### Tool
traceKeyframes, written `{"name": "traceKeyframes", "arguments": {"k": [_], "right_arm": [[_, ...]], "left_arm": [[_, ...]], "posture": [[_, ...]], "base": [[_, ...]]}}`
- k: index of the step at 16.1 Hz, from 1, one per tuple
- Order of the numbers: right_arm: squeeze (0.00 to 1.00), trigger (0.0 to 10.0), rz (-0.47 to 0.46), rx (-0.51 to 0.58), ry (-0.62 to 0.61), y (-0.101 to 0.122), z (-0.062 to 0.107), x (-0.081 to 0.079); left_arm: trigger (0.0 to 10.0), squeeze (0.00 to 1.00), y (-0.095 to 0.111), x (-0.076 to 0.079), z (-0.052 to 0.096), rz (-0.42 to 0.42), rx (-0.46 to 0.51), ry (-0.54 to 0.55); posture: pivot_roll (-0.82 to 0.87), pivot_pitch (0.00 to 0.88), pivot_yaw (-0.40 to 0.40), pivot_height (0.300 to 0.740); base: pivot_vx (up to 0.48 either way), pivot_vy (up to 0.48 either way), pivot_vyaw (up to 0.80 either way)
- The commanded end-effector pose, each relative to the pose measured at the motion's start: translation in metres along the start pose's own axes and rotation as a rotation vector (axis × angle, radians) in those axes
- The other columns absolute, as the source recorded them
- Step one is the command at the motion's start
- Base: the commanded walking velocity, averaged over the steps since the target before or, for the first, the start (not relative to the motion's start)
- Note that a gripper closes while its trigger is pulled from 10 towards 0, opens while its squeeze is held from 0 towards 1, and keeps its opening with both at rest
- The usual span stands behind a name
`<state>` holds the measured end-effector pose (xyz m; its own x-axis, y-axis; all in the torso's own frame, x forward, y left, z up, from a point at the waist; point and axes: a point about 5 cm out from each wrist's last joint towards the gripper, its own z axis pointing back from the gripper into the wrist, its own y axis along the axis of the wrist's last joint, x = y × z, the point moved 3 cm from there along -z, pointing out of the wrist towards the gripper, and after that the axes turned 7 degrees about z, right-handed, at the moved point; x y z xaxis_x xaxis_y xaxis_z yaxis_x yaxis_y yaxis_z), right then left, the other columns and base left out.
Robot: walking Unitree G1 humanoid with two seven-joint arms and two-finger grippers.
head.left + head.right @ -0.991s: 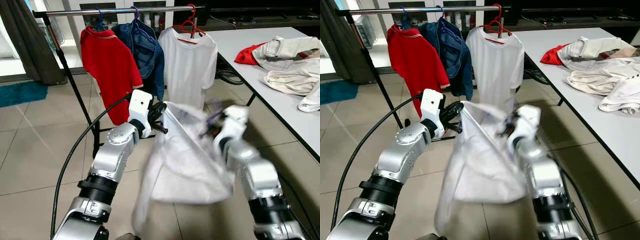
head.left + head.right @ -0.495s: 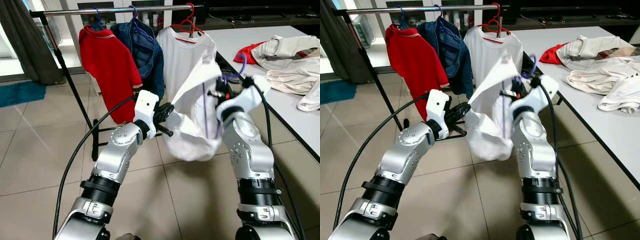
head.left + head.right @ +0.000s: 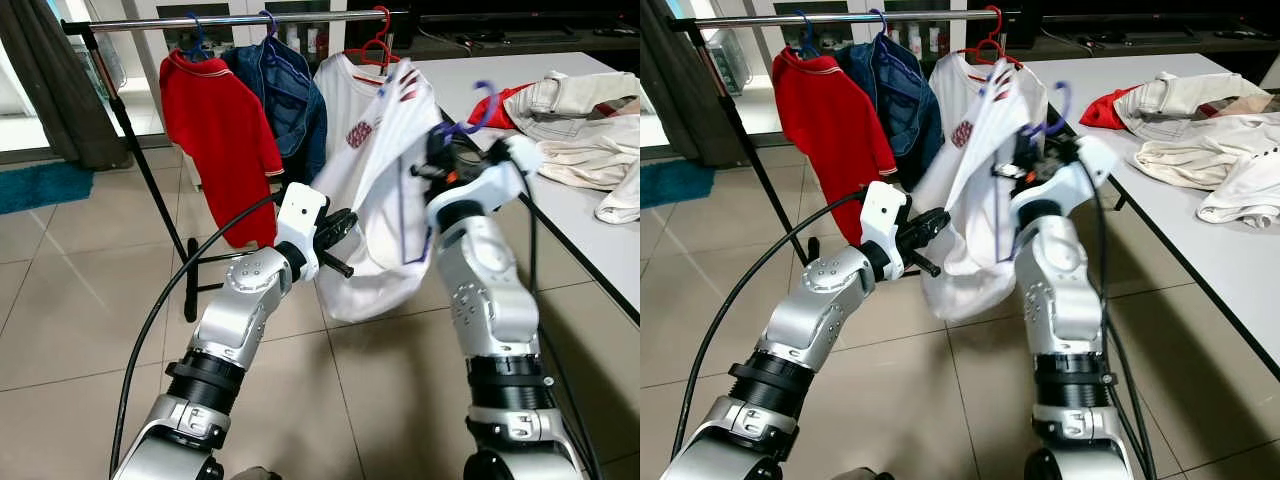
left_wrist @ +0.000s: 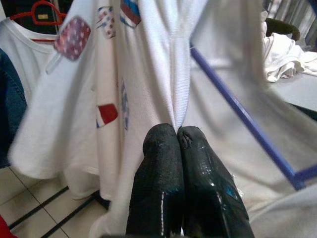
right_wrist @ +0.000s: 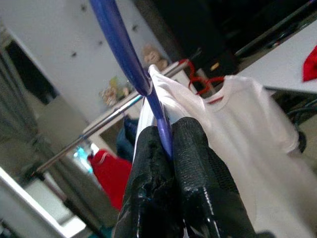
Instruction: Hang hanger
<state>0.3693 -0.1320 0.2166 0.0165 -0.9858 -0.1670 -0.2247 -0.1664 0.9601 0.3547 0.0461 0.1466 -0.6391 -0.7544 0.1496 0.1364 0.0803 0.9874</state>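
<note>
— What has the right gripper [image 5: 166, 144] got?

— Its two black fingers are pinched tight on the neck of a purple hanger [image 3: 478, 108], just below the hook. The hook curls up above the wrist, level with the shoulders of the clothes on the rack.

— And the left gripper [image 4: 177, 136]?

— Clamped flat, fingertips together, on a fold of the white printed shirt [image 3: 385, 190]. That shirt hangs on the purple hanger; one purple bar shows bare near the pinch. The shirt sags between the two arms, its lower part bunched below the left gripper.

— Where is all that against the rack?

— In front of it, not on it. The clothes rail [image 3: 240, 20] runs across behind, carrying a red polo shirt [image 3: 220, 125], a denim jacket [image 3: 290, 100] and a plain white T-shirt [image 3: 960, 85] on a red hanger [image 3: 380, 45]. The held shirt overlaps the white T-shirt from where I stand; whether they touch I cannot tell.

— Anything else around?

— A white table [image 3: 480, 80] to the right, with a heap of pale clothes [image 3: 590, 135] and something red [image 3: 495, 110]. Tiled floor [image 3: 70, 290] underneath.
</note>
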Motion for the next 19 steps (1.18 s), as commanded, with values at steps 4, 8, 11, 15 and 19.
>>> {"name": "traceKeyframes", "arguments": {"k": [4,8,11,15,19], "right_arm": [[0.00,10.0,0.087,0.087,-0.257,0.023,-0.006,0.042],[0.00,10.0,0.326,-0.489,0.210,-0.091,0.030,-0.001],[0.00,10.0,0.354,-0.601,0.260,-0.109,0.056,0.005],[0.00,10.0,0.412,-0.658,0.294,-0.102,0.069,0.025],[0.00,10.0,0.272,-0.360,0.015,-0.046,0.031,0.040]], "left_arm": [[0.0,0.00,-0.004,0.002,0.002,-0.015,-0.019,-0.010],[0.0,0.00,0.000,-0.002,0.002,-0.014,0.001,0.020],[0.0,0.00,0.002,-0.008,0.003,-0.010,0.012,0.053],[0.0,0.00,0.001,-0.011,0.002,-0.010,0.009,0.074],[0.0,0.00,-0.001,-0.010,0.002,-0.019,-0.005,0.067]], "posture": [[-0.11,0.000,0.014,0.740],[-0.11,0.000,0.006,0.740],[-0.12,0.000,0.007,0.740],[-0.13,0.000,0.017,0.740],[-0.13,0.000,0.022,0.740]], "base": [[0.000,0.000,0.00],[0.000,0.000,0.00],[0.000,0.000,0.00],[0.000,0.000,0.00],[0.000,0.000,0.00]]}}
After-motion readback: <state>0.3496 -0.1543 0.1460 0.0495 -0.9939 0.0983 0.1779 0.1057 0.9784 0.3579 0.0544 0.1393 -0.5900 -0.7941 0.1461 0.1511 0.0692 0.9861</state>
